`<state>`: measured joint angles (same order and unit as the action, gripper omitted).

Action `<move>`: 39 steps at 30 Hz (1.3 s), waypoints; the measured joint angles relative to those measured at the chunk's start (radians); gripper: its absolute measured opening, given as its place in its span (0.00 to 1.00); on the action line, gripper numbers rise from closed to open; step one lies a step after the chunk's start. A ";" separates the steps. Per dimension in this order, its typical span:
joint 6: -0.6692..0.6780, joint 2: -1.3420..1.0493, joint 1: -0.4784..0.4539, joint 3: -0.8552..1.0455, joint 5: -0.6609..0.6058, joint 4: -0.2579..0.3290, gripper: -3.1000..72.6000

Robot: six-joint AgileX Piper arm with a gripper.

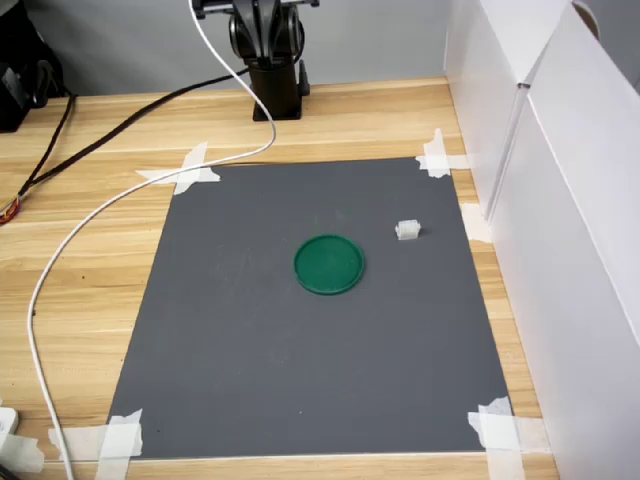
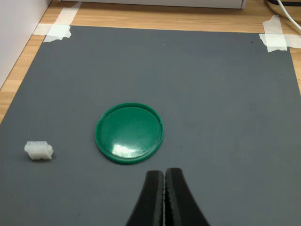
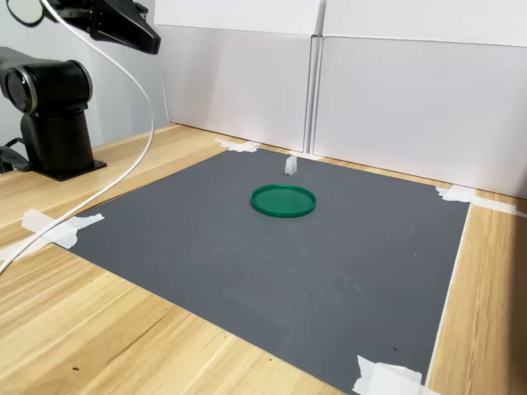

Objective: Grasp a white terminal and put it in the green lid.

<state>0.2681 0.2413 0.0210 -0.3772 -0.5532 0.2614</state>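
although the white terminal (image 1: 407, 231) is tiny, we judge it a light, stiff plastic block, slightly translucent, with a ribbed or notched top that may slip or tip under an uneven pinch. it lies on the dark grey mat (image 1: 250, 360), just beside the green lid (image 1: 329, 264) but apart from it, toward the first exterior view's right and a little farther from the camera. in the wrist view the terminal (image 2: 38, 150) reads as a short bar, its long axis running roughly across the picture, the ribbed face upward; in the second exterior view it (image 3: 291, 165) stands beyond the lid (image 3: 283, 200), near the white wall panels (image 3: 395, 90). we would take hold across its short width, on the two long flat flanks, low on the body. the lid (image 2: 129, 133) lies flat, rim up, and holds nothing. the gripper (image 2: 164, 176) hangs high near the robot's base, well back from the lid, its black jaws pressed together with only a hairline seam between them, gripping nothing. taped corners (image 1: 435, 155) pin the mat to the wooden table (image 1: 90, 230).
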 joint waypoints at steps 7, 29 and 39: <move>0.033 0.223 0.000 -0.122 -0.001 -0.001 0.02; 0.308 0.809 0.000 -0.502 -0.189 0.006 0.02; 0.472 0.973 0.055 -0.666 -0.293 0.020 0.02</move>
<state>0.7405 1.2138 0.0762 -1.0430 -0.8458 0.2814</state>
